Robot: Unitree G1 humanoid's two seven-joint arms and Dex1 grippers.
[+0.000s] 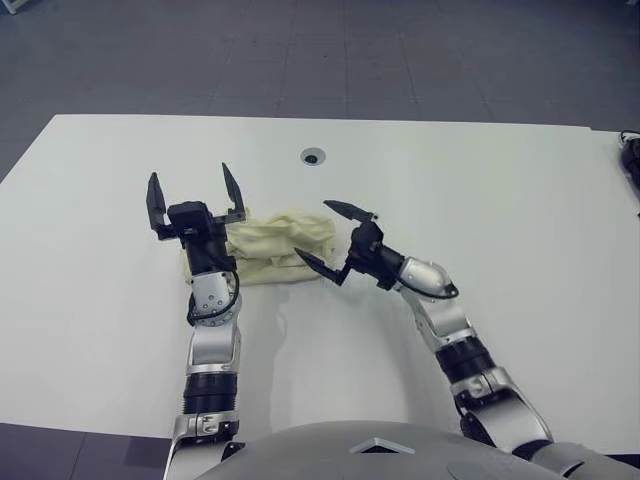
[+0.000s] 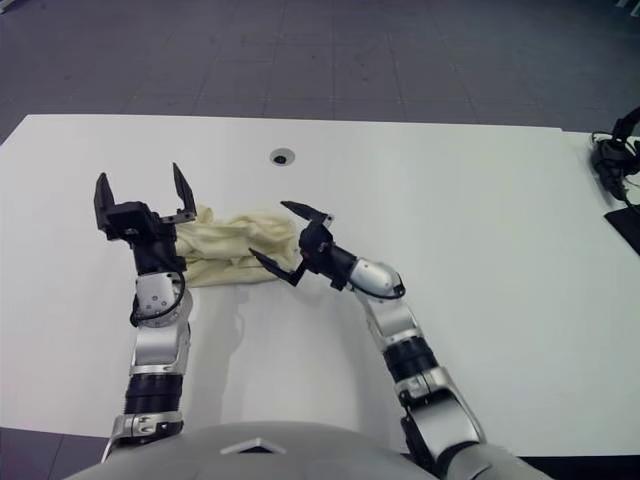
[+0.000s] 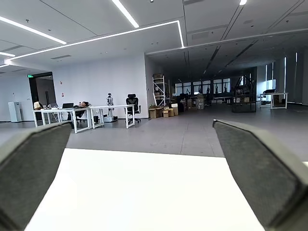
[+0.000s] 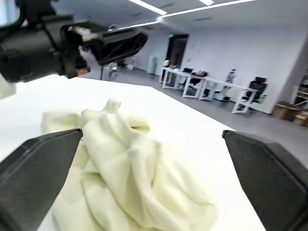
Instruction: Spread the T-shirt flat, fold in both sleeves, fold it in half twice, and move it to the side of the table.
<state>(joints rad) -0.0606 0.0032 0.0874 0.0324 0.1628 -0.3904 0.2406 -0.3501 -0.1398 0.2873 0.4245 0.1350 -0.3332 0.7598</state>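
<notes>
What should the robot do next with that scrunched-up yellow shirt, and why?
Probably ease the right gripper forward and close it on the edge of the T-shirt, to start pulling it flat. The T-shirt lies bunched on the table, and both it and the left gripper are open and empty.

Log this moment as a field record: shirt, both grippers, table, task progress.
shirt: T-shirt, pale yellow, bunched in a heap, not spread flat
place: left of the middle of the white table
left gripper: open, empty, fingers pointing up, at the shirt's left end
right gripper: open, at the shirt's right end, cloth lying ahead between its fingers, not clamped
other: round hole beyond the shirt; dark cables at the table's right edge
progress: spreading not yet done, no neat fold visible
</notes>
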